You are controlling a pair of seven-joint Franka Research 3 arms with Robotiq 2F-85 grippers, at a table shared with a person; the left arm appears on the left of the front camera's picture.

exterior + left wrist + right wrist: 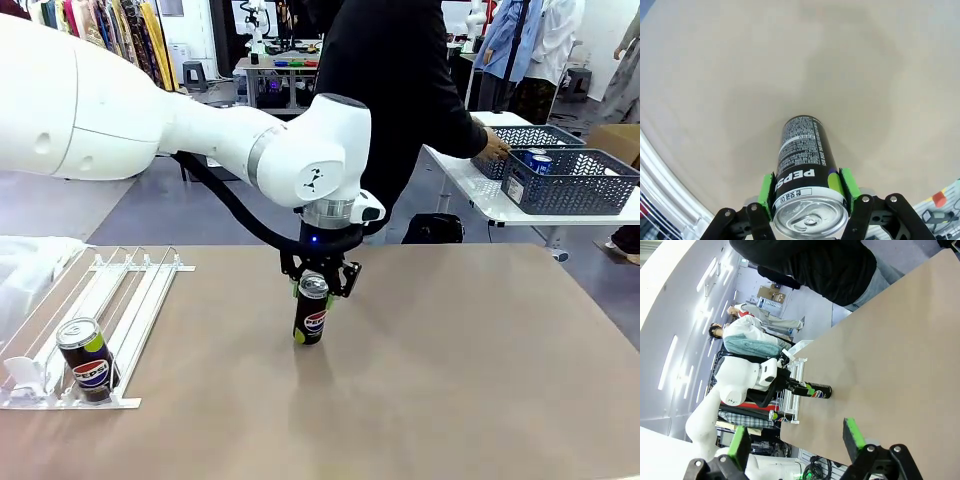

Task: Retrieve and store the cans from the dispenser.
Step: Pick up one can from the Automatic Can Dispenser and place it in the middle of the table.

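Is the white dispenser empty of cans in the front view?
No, a black can stands at the low end of the dispenser, against the stoppers.

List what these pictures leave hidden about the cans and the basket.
- Left wrist view: the held can hides its own base.
- Front view: the mesh wall of the nearer basket hides how many cans lie inside.
- Right wrist view: the second can on the dispenser is too small to read.

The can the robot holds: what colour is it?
Black can, silver top; clearest in the left wrist view.
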